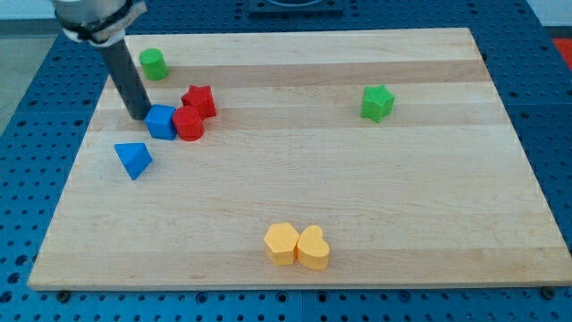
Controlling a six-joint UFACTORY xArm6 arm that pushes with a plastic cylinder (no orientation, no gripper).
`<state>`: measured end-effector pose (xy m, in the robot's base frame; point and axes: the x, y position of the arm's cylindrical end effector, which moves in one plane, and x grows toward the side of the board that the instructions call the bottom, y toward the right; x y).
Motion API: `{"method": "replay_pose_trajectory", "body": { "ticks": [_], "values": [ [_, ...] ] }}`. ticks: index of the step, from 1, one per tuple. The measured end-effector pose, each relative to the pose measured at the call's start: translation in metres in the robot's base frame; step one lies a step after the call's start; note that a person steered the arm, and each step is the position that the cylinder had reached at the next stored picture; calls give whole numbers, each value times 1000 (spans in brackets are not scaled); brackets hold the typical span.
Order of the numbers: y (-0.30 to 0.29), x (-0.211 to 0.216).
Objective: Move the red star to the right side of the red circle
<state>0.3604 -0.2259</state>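
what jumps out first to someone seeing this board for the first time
A tight cluster at the view's upper left draws the eye: the red star, red circle and blue cube packed together, with my tip just left of the cube. Next, a yellow hexagon and a yellow heart sit side by side near the view's bottom, and a green star sits alone at right.

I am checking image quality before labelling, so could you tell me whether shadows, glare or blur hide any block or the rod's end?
Camera view: lighting is even and soft, shadows short, no glare on the wooden board; all blocks are sharp; my tip shows clearly, just left of the blue cube.
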Motion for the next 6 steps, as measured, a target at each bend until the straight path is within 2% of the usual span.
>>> {"method": "replay_pose_trajectory", "body": {
  "ticks": [1, 3, 4, 5, 6],
  "values": [
    [19, -34],
    [83, -35],
    [94, -15],
    [92, 35],
    [92, 56]
  ]
}}
